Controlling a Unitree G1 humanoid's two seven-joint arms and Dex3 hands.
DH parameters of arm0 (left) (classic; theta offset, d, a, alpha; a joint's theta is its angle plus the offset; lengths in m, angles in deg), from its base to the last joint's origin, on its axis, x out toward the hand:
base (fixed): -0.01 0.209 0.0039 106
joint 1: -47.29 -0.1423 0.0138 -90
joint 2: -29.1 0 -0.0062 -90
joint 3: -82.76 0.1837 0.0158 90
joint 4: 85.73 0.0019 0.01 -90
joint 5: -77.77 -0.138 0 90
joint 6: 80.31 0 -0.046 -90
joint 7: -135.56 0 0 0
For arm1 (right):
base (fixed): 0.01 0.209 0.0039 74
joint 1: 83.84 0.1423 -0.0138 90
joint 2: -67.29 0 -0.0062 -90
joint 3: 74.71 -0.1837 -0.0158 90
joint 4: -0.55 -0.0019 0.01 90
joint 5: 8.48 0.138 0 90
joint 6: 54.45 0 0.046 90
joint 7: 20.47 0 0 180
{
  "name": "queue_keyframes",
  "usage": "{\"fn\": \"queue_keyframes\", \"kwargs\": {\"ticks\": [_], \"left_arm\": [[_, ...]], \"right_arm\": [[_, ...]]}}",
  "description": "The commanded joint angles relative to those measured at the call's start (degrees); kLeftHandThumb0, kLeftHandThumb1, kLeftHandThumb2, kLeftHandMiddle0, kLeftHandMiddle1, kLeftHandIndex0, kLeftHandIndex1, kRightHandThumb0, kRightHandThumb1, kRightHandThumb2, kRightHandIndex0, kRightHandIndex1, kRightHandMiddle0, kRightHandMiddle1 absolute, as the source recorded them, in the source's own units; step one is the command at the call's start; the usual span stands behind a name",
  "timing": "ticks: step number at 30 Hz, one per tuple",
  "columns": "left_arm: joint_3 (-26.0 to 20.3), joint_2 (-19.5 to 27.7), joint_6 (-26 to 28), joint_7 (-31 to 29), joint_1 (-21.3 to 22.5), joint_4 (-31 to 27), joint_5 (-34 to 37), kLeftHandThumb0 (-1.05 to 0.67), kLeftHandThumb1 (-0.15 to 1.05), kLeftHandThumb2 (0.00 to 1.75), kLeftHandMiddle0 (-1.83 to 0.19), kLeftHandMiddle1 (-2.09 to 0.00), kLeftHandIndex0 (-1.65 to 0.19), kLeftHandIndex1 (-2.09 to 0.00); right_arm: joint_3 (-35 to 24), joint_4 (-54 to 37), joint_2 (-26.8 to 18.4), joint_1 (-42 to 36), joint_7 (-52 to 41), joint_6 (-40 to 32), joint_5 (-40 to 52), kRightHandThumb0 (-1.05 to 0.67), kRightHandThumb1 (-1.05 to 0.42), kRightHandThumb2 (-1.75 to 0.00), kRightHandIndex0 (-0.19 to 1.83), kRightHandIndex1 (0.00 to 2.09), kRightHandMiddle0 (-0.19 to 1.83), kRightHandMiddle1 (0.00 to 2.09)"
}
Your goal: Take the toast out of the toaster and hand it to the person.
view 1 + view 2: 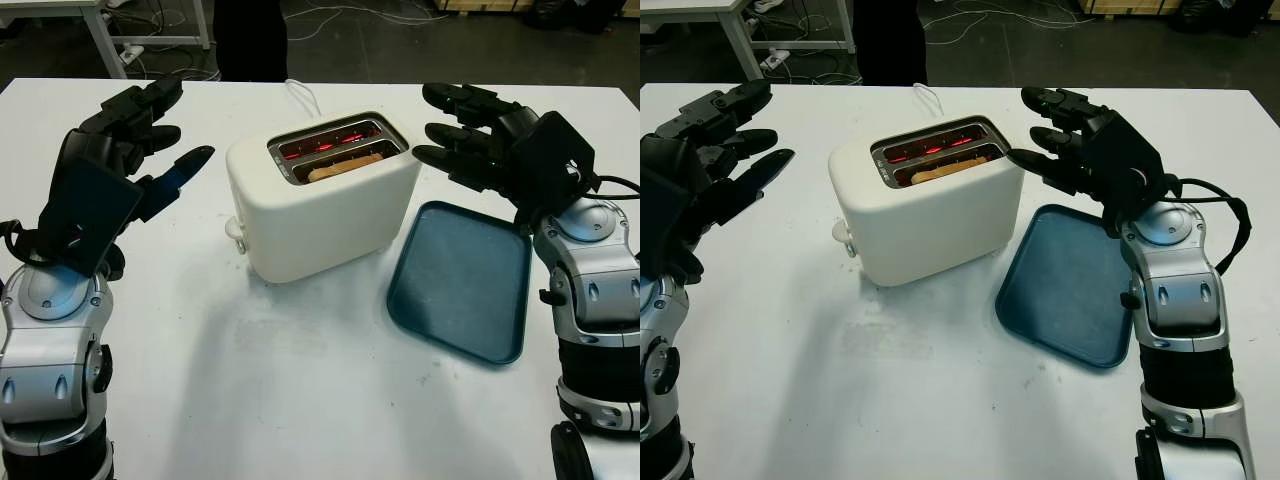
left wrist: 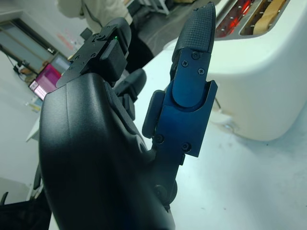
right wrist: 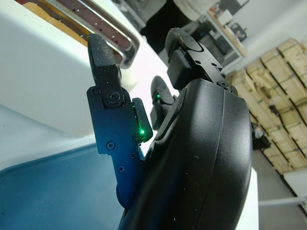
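A blue tray lies on the white table just right of the cream toaster, under the right hand, which is open near the slots. The toast sits mostly sunk in the front slot; the rear slot glows red. The left hand is open, left of the toaster. A person stands behind the table, cut off

The white table is brightly and evenly lit from overhead; soft shadows are cast below the toaster, whose slots glow red.
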Motion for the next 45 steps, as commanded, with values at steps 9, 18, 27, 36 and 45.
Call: {"fn": "queue_keyframes", "kwargs": {"ticks": [9,18,27,36,45], "left_arm": [[0.0,0.3,-0.8,0.1,-0.1,-0.4,-0.1,-0.72,0.92,0.15,-0.12,-0.85,-0.46,-0.01],[0.2,0.3,-0.2,0.2,0.1,-0.6,-0.2,-0.72,0.92,0.15,-0.12,-0.86,-0.46,-0.01],[-0.1,0.2,-1.1,0.0,-0.2,-0.4,-0.1,-0.72,0.92,0.15,-0.14,-0.84,-0.46,-0.01],[-0.2,-0.1,-0.9,0.2,-0.2,-0.4,0.2,-0.71,0.92,0.16,-0.13,-0.83,-0.46,-0.01],[-0.3,-0.6,-2.0,0.1,-0.2,0.7,0.6,-0.73,0.92,0.13,-0.12,-0.85,-0.46,-0.01]], "right_arm": [[0.5,-0.4,-0.5,0.2,0.1,0.9,-0.6,-0.43,-0.90,0.00,0.34,0.19,0.42,0.01],[0.4,0.0,-0.1,0.2,0.1,1.3,-0.3,-0.48,-0.89,0.00,0.33,0.22,0.42,0.01],[0.6,-0.7,-0.3,0.2,0.3,0.0,-0.6,-0.46,-0.90,0.00,0.31,0.26,0.42,0.01],[0.7,-0.3,-0.4,0.1,0.2,1.2,-0.9,-0.46,-0.90,0.00,0.31,0.29,0.43,0.01],[0.7,1.3,0.0,0.6,0.2,1.6,-0.6,-0.47,-0.89,0.00,0.28,0.33,0.43,0.01]]}}
